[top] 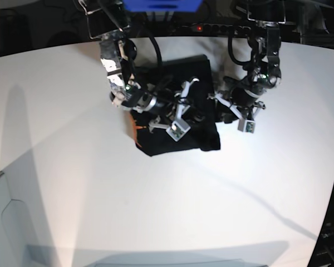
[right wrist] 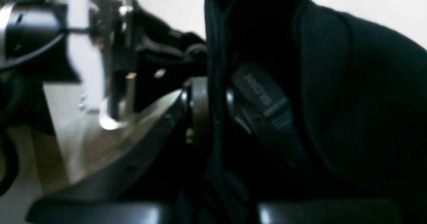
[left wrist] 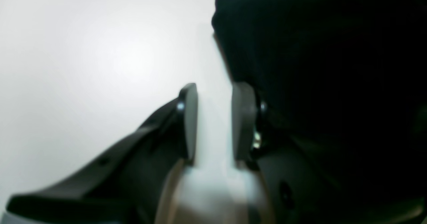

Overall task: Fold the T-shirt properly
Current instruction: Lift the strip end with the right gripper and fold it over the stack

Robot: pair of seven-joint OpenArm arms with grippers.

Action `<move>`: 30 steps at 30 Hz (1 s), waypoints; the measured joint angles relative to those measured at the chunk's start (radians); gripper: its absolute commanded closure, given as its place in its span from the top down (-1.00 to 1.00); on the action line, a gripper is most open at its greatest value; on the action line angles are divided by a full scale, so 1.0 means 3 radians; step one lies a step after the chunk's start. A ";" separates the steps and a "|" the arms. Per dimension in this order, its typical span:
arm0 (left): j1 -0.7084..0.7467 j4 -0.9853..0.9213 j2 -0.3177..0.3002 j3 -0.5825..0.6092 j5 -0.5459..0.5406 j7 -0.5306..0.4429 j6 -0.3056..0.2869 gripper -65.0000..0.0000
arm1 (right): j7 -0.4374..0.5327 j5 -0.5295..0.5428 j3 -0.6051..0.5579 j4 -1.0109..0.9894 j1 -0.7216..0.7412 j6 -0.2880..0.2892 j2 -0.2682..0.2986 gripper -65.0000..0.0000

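While pinched, T-shirt (right wrist: 350,100) within right hand (right wrist: 213,97).

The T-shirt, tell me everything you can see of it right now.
The T-shirt is black soft cloth, lying folded into a rough rectangle on the white table, with a sliver of orange showing at one edge. The right gripper has its jaws shut on a seamed fold beside a grey neck label. The left gripper sits at the shirt's edge, jaws apart with only table between them.
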 measured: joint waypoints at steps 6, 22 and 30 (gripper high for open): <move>0.0114 0.0072 0.0022 -0.0239 -0.0011 0.0023 0.0000 -0.45 | -0.0011 -0.0011 0.0000 -0.0173 0.0078 0.0000 -0.0020 -0.79; 0.0399 0.0497 0.0136 -0.1577 0.0000 0.0038 -0.0003 -0.44 | -0.0014 -0.0013 0.0092 0.0734 -0.0121 0.0004 -0.0031 0.01; 0.0409 0.0497 0.0118 -0.1765 0.0001 0.0053 -0.0005 -0.44 | -0.0004 -0.0014 0.0683 0.1021 -0.0352 0.0003 0.0100 0.01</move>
